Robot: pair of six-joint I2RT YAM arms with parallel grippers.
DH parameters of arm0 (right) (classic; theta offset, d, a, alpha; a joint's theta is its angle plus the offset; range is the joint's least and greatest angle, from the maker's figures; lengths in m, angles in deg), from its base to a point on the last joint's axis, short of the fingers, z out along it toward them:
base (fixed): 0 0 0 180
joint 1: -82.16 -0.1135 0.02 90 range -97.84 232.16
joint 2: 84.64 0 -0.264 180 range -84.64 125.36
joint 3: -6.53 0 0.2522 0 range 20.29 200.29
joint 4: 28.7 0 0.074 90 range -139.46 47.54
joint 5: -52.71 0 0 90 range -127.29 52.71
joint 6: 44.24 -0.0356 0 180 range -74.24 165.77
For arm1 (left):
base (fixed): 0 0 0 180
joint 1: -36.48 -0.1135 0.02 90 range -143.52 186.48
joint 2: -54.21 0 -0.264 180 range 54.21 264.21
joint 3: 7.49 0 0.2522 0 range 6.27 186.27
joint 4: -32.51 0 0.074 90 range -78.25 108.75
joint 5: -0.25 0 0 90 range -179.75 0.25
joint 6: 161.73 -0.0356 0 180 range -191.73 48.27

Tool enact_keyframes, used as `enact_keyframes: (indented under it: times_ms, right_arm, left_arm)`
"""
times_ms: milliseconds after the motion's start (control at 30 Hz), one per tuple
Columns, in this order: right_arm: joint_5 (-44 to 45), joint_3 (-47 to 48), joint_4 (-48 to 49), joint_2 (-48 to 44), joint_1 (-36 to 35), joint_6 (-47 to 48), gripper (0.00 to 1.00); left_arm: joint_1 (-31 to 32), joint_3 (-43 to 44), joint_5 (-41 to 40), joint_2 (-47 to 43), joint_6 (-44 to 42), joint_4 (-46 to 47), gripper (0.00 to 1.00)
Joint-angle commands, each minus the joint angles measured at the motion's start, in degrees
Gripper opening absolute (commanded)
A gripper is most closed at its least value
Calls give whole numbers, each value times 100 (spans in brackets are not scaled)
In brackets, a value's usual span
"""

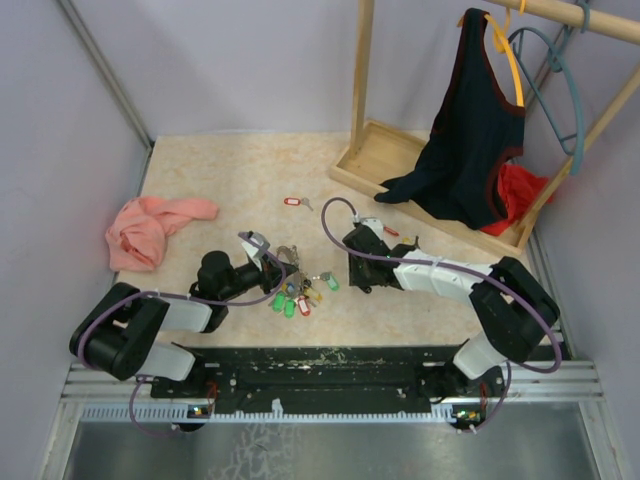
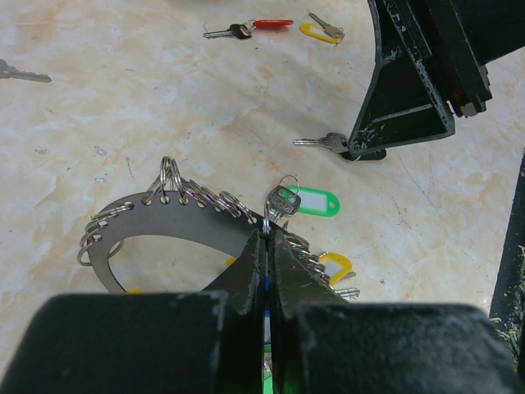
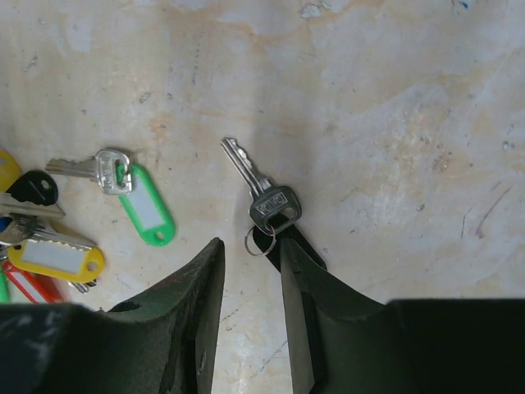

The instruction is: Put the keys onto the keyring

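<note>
Partly done: left gripper (image 2: 267, 236) is clamped on the keyring (image 2: 139, 215) bearing several keys (image 2: 285, 199); right gripper (image 3: 250, 261), jaws apart, straddles a loose key (image 3: 267, 199); red key (image 2: 256, 26) and others lie unthreaded.

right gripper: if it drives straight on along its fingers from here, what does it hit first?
The loose black-headed key: its small split ring lies just ahead of the right gripper, between the open fingertips. Height above the table is unclear, so the tips might touch the table first.
</note>
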Motion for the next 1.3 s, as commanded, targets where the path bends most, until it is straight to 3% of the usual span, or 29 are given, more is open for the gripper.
enact_keyframes:
  times_ms: [0,900,1267]
  right_arm:
    - [293,-128,54,-141,-53,-721,33]
    - [262,-197,346,194,-53,-926,23]
    - [237,-92,262,169,-54,-770,9]
  left_arm:
    - [-31,147,85,20,6,141,0]
    - [-32,225,148,113,81,70,0]
    - [-38,225,128,108,121,56,0]
